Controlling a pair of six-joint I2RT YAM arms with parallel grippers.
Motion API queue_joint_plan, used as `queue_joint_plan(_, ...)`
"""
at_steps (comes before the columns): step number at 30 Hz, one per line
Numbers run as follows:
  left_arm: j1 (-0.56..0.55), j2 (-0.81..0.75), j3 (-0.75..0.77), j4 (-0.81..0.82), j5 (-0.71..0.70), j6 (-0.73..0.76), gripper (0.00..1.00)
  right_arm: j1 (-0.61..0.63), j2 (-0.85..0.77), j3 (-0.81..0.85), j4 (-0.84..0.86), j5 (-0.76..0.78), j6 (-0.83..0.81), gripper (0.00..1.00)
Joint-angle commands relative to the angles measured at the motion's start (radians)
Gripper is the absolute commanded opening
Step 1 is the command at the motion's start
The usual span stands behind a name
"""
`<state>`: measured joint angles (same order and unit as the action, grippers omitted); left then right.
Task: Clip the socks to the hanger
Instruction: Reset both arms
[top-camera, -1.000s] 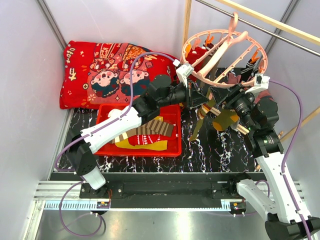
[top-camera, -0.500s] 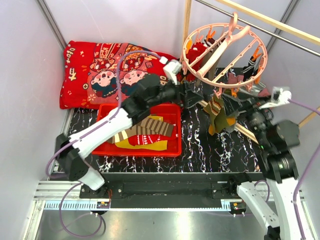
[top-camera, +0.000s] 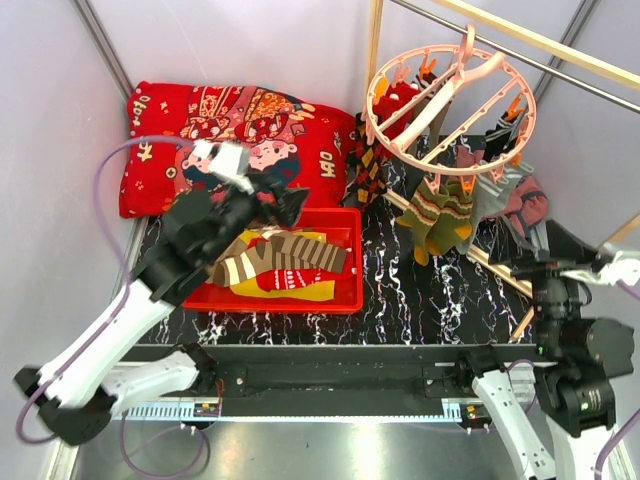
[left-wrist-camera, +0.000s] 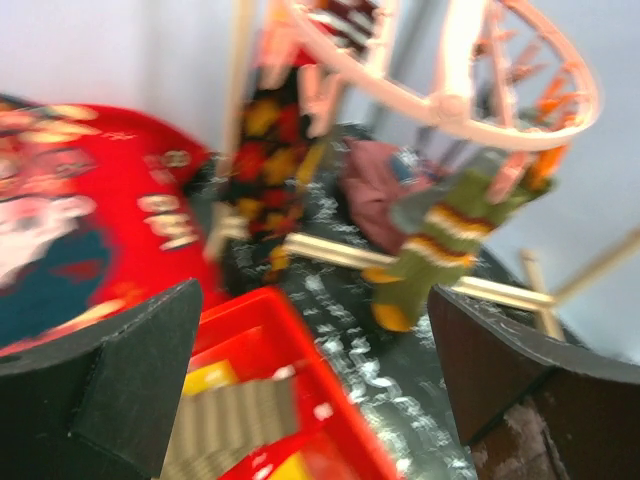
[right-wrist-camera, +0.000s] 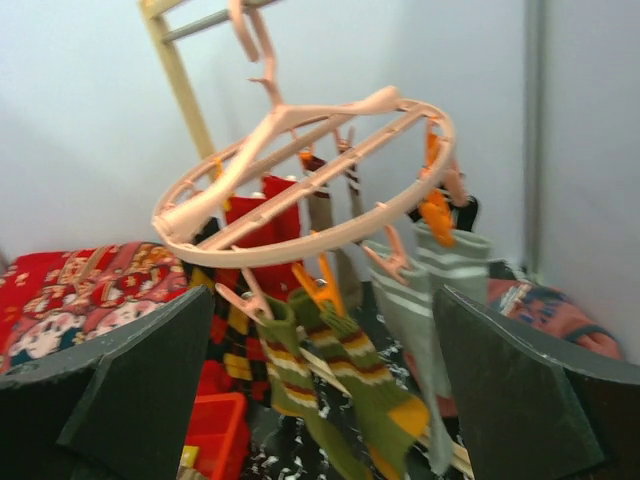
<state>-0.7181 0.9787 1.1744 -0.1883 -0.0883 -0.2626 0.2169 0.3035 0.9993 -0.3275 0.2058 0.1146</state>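
Observation:
The pale-pink round hanger (top-camera: 445, 105) hangs at the back right with socks clipped to it: an olive striped pair with yellow toes (top-camera: 440, 215), a grey striped one (top-camera: 495, 195), an argyle one (top-camera: 368, 165) and a red one (top-camera: 398, 100). More socks, brown-striped (top-camera: 285, 258) and yellow, lie in the red bin (top-camera: 345, 300). My left gripper (top-camera: 285, 205) is open over the bin's back edge and holds nothing. My right gripper (top-camera: 540, 240) stands open to the right of the hanger and is empty too. The right wrist view shows the hanger (right-wrist-camera: 300, 240) and the olive pair (right-wrist-camera: 350, 370) between the open fingers (right-wrist-camera: 322, 295).
A big red cartoon-print cushion (top-camera: 230, 130) lies at the back left. Wooden rack poles (top-camera: 500, 265) cross the black marbled table under the hanger, and one stands upright (top-camera: 373, 40) behind it. Grey walls close in on the left and right.
Both arms have pulled back from the hanger, the left toward the bin and the right down to the right. Both grippers have opened. The olive sock now hangs from its clip.

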Motion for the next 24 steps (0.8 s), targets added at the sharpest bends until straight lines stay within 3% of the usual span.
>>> queue_joint_plan(1,0.0,-0.171,-0.12,-0.059,-0.232,0.115,0.99,0.001,-0.09,-0.062,-0.05,0.132,-0.044,1.0)
queue_joint_plan(7,0.0,-0.377,-0.271,-0.068,-0.359,0.135,0.99,0.001,-0.263,-0.155,-0.097,0.194,-0.061,1.0)
queue_joint_plan(12,0.0,-0.498,-0.409,-0.007,-0.393,0.158,0.99,0.001,-0.287,-0.171,-0.16,0.241,-0.072,1.0)
queue_joint_plan(18,0.0,-0.537,-0.482,0.07,-0.377,0.177,0.99,0.001,-0.29,-0.192,-0.189,0.267,-0.076,1.0)
queue_joint_plan(24,0.0,-0.509,-0.472,0.044,-0.392,0.212,0.99,0.001,-0.29,-0.22,-0.211,0.307,-0.085,1.0)
